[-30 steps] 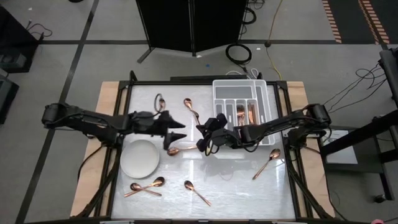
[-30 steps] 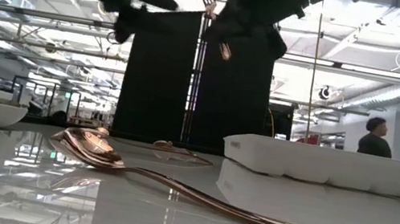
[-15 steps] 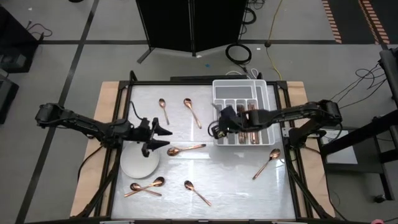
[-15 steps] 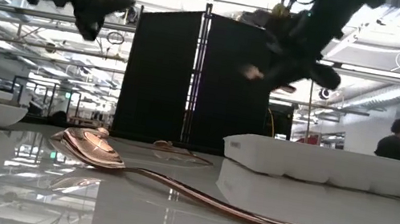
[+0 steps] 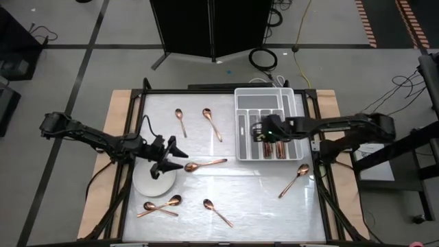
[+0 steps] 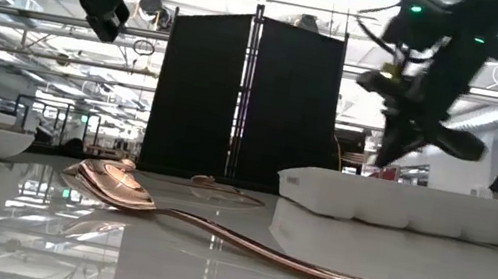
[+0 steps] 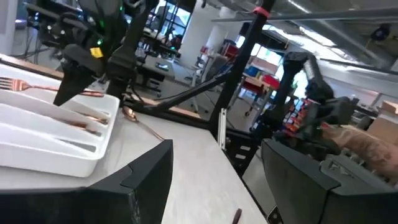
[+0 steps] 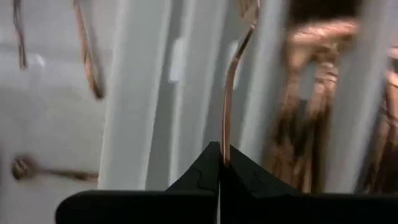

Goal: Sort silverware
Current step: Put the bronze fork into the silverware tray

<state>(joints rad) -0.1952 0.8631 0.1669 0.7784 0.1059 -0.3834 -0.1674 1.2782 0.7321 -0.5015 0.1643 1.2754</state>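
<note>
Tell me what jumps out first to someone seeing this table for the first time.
The shiny copper-coloured spoons scattered over the glossy white tabletop catch the eye first. Next comes the right hand, shut on a slim copper fork and poised over the white compartmented plastic tray at the table's far right. The left hand hangs open above the round white plate.

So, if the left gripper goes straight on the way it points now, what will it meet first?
Nothing on the table: a spoon lies just ahead of the open left gripper, but the gripper is raised and points level, so it would pass well above it.
</note>
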